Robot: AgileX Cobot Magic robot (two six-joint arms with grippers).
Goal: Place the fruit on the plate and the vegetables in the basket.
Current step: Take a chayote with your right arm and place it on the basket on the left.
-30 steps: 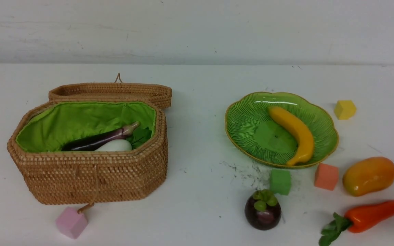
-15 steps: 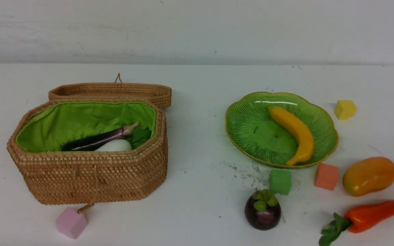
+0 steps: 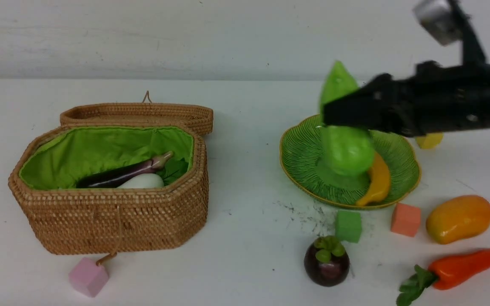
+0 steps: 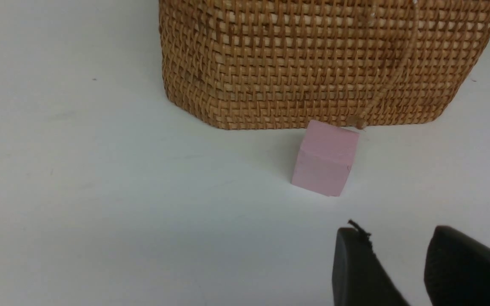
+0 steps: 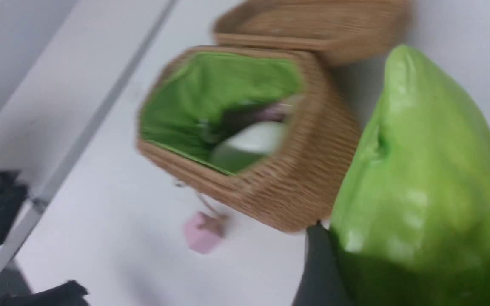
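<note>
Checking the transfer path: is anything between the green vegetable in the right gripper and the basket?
Nothing visible. The green vegetable hangs over the plate; only bare table lies between it and the basket, whose lid is folded back.

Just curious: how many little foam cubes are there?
4: pink cube by the basket, green cube and orange cube before the plate, yellow cube half-hidden behind the right arm. Others possibly hidden.
</note>
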